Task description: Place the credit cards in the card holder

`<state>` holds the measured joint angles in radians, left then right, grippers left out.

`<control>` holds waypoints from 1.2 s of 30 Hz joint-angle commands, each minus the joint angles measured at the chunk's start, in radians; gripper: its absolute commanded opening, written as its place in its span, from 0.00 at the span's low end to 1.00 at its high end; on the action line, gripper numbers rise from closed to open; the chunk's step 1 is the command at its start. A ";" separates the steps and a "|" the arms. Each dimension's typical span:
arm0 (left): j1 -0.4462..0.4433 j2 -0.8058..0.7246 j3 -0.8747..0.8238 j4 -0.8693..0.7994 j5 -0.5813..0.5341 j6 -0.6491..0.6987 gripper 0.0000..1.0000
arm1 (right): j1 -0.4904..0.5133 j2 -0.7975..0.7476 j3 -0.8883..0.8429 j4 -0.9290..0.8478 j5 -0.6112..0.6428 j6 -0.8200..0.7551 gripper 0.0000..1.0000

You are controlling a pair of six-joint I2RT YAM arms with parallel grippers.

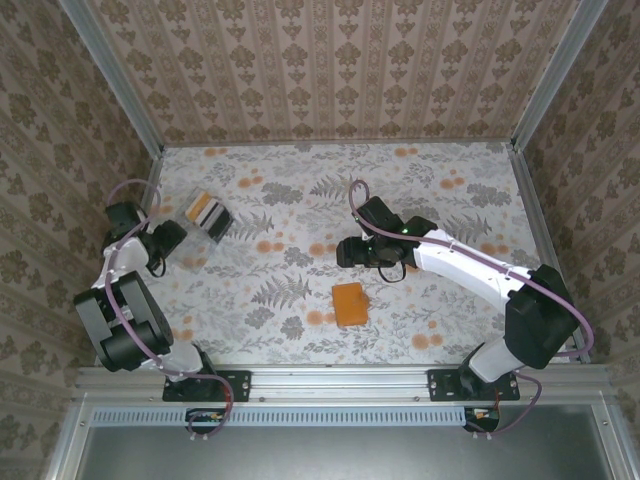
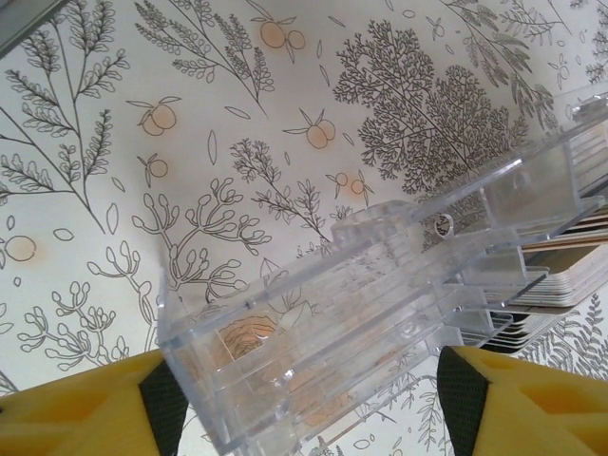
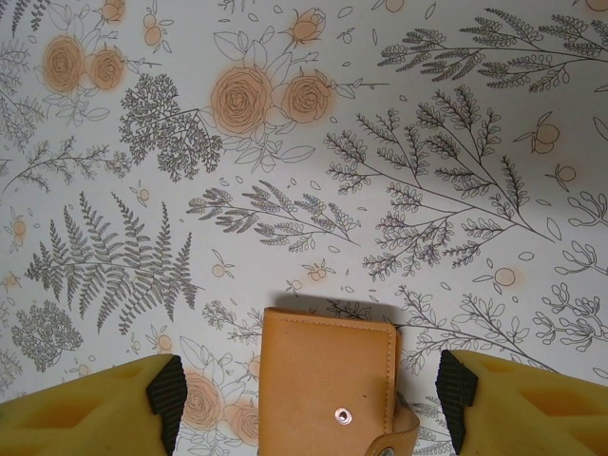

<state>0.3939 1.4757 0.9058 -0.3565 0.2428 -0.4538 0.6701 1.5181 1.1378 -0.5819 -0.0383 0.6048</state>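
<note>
The credit cards point(image 1: 210, 210) stand stacked in a clear plastic box point(image 1: 216, 224) at the left of the table. In the left wrist view the card edges point(image 2: 570, 275) show at the box's far end. My left gripper point(image 2: 313, 404) straddles the near end of the clear box point(image 2: 323, 323), which lies skewed between the pads. The left pad point(image 2: 163, 404) is against a box corner. I cannot tell whether the right pad presses the box. The orange card holder point(image 1: 349, 304) lies closed near the table's middle. My right gripper point(image 1: 347, 250) hovers open just beyond the card holder point(image 3: 328, 380), holding nothing.
The floral tablecloth point(image 1: 300, 200) runs back to patterned walls point(image 1: 330, 70) on three sides. Metal corner posts point(image 1: 545, 80) rise at the back left and right. The card holder's snap strap point(image 3: 399, 442) curls at its right edge.
</note>
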 commanded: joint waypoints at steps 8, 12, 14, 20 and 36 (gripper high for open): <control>0.000 -0.047 0.047 -0.045 -0.097 -0.069 0.80 | -0.001 0.051 0.063 -0.036 -0.016 -0.022 0.74; 0.019 -0.038 0.063 -0.041 -0.094 -0.090 0.77 | -0.001 0.075 0.087 -0.038 -0.027 -0.010 0.73; 0.026 -0.025 0.071 -0.041 -0.084 -0.094 0.73 | 0.000 0.079 0.092 -0.037 -0.032 -0.004 0.73; 0.028 0.016 0.094 -0.070 -0.063 -0.097 0.64 | 0.002 0.088 0.106 -0.043 -0.030 0.003 0.73; 0.022 0.087 0.127 -0.113 -0.073 -0.103 0.36 | 0.001 0.100 0.117 -0.054 -0.025 0.001 0.73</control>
<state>0.4198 1.5467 1.0065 -0.4351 0.1699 -0.5571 0.6701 1.6039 1.2293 -0.6094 -0.0582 0.6048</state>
